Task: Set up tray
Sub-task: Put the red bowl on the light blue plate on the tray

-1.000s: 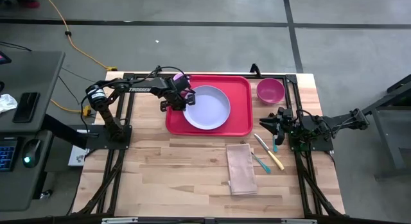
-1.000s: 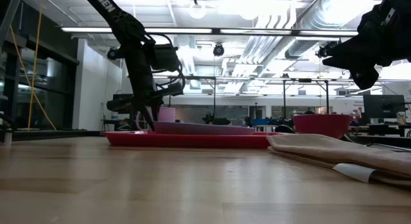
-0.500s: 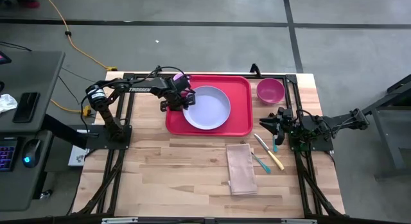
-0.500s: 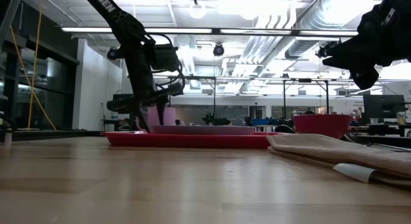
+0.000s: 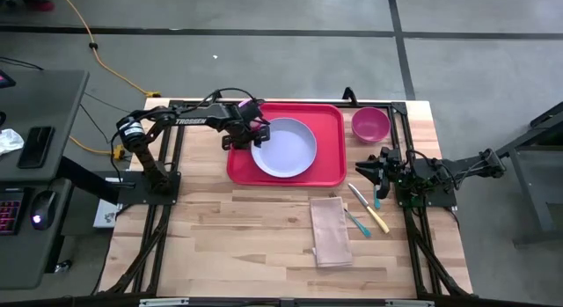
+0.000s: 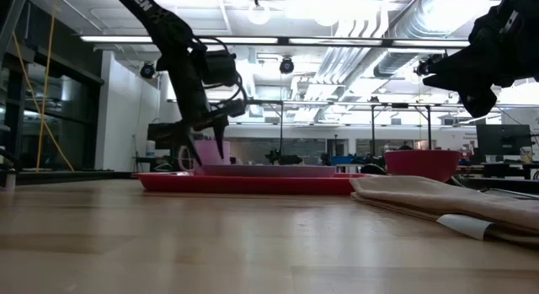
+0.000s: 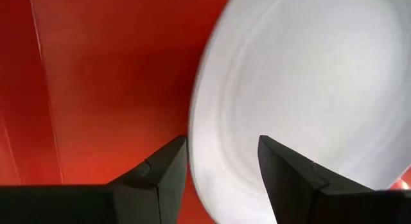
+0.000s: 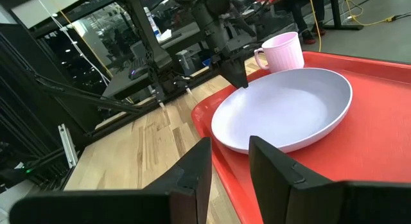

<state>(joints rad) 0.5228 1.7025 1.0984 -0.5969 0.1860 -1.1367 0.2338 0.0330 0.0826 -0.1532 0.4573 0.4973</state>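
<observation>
The red tray [image 5: 330, 166] lies flat at the table's far middle. A round lavender plate [image 5: 284, 148] rests flat on it, and a pink mug [image 8: 282, 51] stands on the tray's far left corner. My left gripper [image 5: 251, 135] hangs open just above the plate's left rim [image 7: 205, 121], pointing down. One finger is over the tray floor [image 7: 109, 89] and the other over the plate, and nothing is between them. My right gripper [image 5: 374, 169] waits at the table's right side, raised, open with a narrow empty gap [image 8: 229, 166].
A pink bowl [image 5: 370, 124] stands on the table just right of the tray. A folded tan napkin [image 5: 330, 231] lies nearer the front. Cutlery [image 5: 368, 208] lies between the napkin and my right arm. Bare wood stretches across the near left.
My left gripper has opened and let go of the plate's left rim, then risen a little above it. The plate's left edge, slightly raised a second ago, now lies flat on the tray.
</observation>
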